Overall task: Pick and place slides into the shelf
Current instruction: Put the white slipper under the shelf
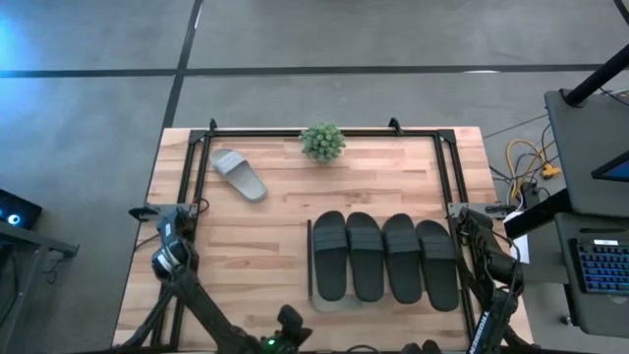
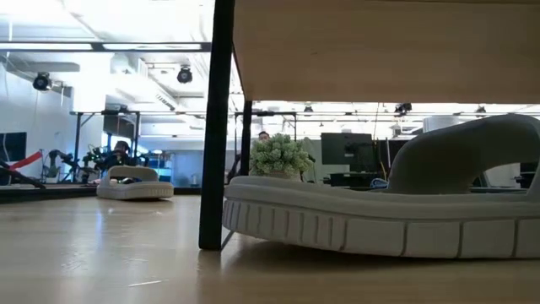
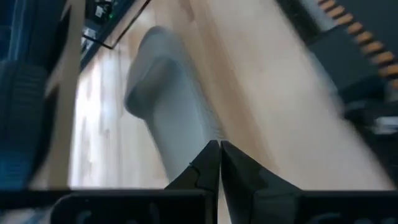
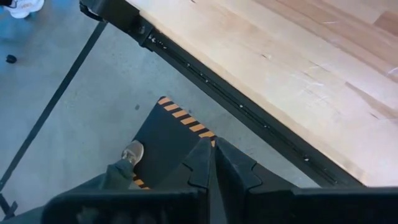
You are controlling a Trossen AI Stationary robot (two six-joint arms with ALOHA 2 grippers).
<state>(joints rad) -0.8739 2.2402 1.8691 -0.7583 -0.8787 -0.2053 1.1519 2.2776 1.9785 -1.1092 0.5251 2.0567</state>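
while both arms sit folded, left gripper (image 3: 219, 163) and right gripper (image 4: 211, 163) seem pinched empty.

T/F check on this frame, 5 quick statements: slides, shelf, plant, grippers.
1. Four black slides lie side by side on top of the shelf. True.
2. A light grey slide lies alone on the table's far left part, apart from the row. True.
3. The small green plant stands between two of the black slides. False: it stands at the table's far edge, clear of the row.
4. The left gripper is shut on the light grey slide. False: its fingers are shut on nothing; the slide lies ahead of it on the table.
5. The right gripper is open over the shelf. False: it is shut, out past the table's edge over the floor.
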